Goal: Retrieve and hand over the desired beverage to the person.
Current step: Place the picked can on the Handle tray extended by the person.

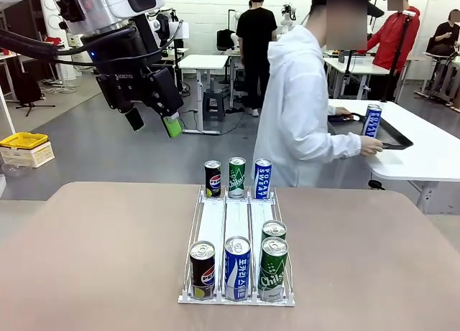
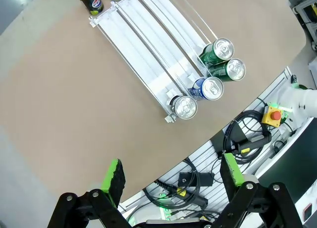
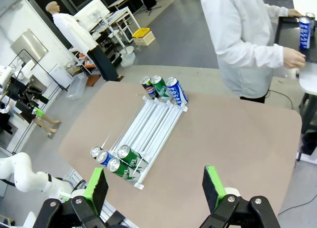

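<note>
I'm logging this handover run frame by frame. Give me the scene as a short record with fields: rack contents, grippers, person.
rack: white three-lane can rack on the brown table
near end: Pepsi can, blue Pocari can, two green Chilsung cans
far end: Pepsi, Chilsung, Pocari Sweat cans
left gripper: open, empty, raised above the table's left side
right gripper: open, empty, high over the table
person: turned to a side table, hand by a blue can on a black tray

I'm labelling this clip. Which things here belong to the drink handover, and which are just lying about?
Job:
can rack
cans in its lanes
person in white jacket
left gripper, open
right gripper, open

Lying about:
yellow bin
blue can on side table
</note>
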Motion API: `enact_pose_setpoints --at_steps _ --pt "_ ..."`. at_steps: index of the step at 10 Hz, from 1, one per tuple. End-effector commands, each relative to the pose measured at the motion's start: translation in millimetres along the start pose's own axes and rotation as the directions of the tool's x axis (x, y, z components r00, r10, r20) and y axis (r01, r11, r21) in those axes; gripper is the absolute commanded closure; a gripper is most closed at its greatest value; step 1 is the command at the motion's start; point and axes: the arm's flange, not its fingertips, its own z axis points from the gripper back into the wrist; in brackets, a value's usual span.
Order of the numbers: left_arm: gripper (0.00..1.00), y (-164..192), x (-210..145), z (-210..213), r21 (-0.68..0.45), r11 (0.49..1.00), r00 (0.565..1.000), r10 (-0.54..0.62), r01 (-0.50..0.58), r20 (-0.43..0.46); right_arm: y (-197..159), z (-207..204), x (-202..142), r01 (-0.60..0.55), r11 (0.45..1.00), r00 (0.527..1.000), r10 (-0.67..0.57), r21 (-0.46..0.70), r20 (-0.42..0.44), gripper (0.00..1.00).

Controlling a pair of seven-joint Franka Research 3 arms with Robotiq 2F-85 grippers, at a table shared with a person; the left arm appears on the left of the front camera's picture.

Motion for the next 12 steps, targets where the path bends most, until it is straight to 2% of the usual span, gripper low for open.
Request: enact_pose_setpoints --at_steps 1,3,4,6,8,9,10,12 --pt "0.00 0.6 -0.4 1.5 -0.001 1.000 1.000 -0.017 0.017 0.011 -0.9 -2.0 2.0 -0.008 0.999 1.000 0.007 0.032 0.020 0.00" --pt "0.00 0.0 0.0 0.0 0.000 1.000 1.000 0.000 0.000 0.000 -0.9 -2.0 2.0 -0.008 0.999 1.000 0.007 0.032 0.020 0.00" --pt "0.00 12.9 -8.4 9.6 0.016 0.995 0.994 -0.100 0.100 0.043 -0.9 -2.0 2.0 -0.008 0.999 1.000 0.007 0.032 0.020 0.00" --pt "0.00 54.8 -39.8 40.3 -0.065 0.961 0.951 -0.255 0.269 0.173 -0.9 -2.0 2.0 -0.008 0.999 1.000 0.007 0.032 0.020 0.00" --pt "0.00 98.7 -86.6 72.0 -0.110 0.926 0.900 -0.315 0.361 0.302 -0.9 -2.0 2.0 -0.008 0.999 1.000 0.007 0.032 0.020 0.00" --pt "0.00 121.1 -113.8 85.7 -0.098 0.928 0.877 -0.300 0.359 0.375 -0.9 -2.0 2.0 -0.008 0.999 1.000 0.007 0.032 0.020 0.00" --pt "0.00 141.5 -143.6 94.8 -0.131 0.929 0.852 -0.252 0.346 0.459 -0.9 -2.0 2.0 -0.008 0.999 1.000 0.007 0.032 0.020 0.00" --pt "0.00 161.6 -177.9 95.6 -0.093 0.944 0.836 -0.231 0.316 0.498 -0.9 -2.0 2.0 -0.008 0.999 1.000 0.007 0.032 0.020 0.00"
